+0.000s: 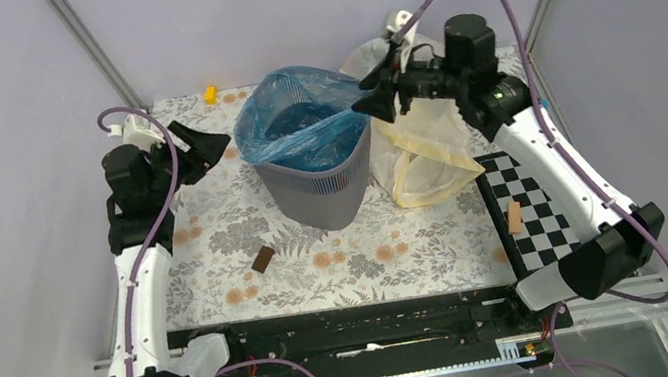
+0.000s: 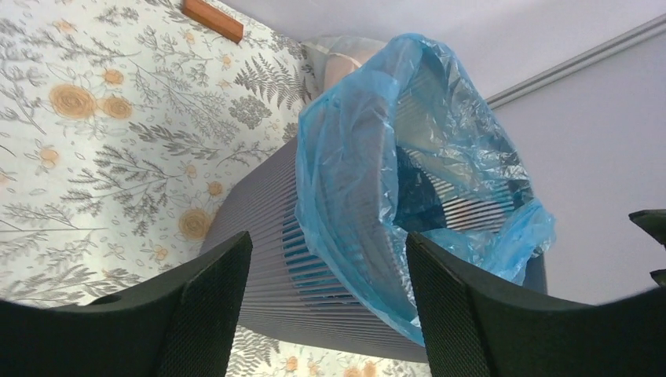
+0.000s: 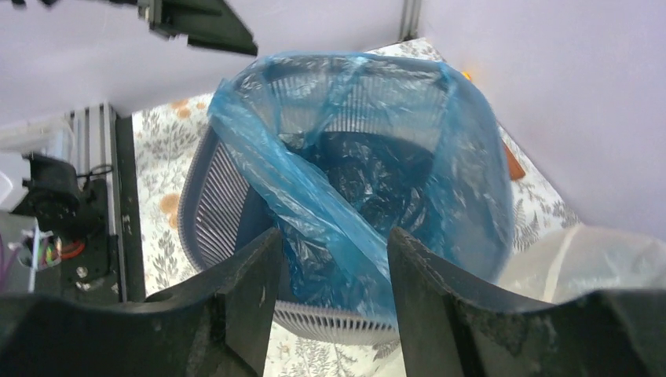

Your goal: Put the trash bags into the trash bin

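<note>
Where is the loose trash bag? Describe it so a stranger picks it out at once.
Find the grey mesh trash bin mid-table. Slumped beside it, toward the right arm, lies a pale, see-through bag. Unlike the blue bag, it sits outside the bin.

The bin [image 1: 319,186] stands on a flowered cloth [image 1: 391,255], with a blue bag [image 1: 294,119] draped over its rim. A pale bag [image 1: 427,164] slumps against the bin's right side. The right gripper [image 1: 374,96] hangs at the bin's right rim. The left gripper [image 1: 210,147] sits just left of the bin, apart from it.
</note>
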`<control>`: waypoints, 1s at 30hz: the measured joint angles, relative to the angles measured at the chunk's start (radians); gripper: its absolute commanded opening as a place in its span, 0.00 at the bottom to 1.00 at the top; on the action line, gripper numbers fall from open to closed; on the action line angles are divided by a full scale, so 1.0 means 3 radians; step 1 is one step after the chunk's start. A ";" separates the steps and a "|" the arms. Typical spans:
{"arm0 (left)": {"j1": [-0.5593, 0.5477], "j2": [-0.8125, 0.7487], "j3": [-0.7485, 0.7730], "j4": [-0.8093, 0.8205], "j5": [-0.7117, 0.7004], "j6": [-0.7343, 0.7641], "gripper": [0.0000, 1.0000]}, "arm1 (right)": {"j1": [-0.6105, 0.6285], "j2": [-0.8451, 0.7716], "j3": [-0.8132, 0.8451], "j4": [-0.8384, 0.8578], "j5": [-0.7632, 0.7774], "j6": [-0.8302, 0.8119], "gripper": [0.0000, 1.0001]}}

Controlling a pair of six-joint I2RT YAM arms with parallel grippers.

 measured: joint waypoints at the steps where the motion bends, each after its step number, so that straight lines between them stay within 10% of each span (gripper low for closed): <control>1: 0.0000 0.0008 0.0050 -0.0053 -0.0003 0.0079 0.70 | 0.0056 0.0043 0.0038 -0.0033 0.0004 -0.0098 0.56; 18: -0.0893 0.1700 0.2070 -0.0491 -0.0552 0.1397 0.66 | 0.0535 0.0853 0.0791 -0.0977 0.0445 -0.1448 0.60; 26: -0.0988 0.1999 0.2242 -0.0731 -0.0687 0.1626 0.56 | 0.0586 0.1045 0.1106 -0.1390 0.0498 -0.1729 0.13; 30: -0.1021 0.1999 0.2277 -0.0734 -0.0740 0.1657 0.47 | 0.0610 0.1045 0.1141 -0.1512 0.0497 -0.1789 0.08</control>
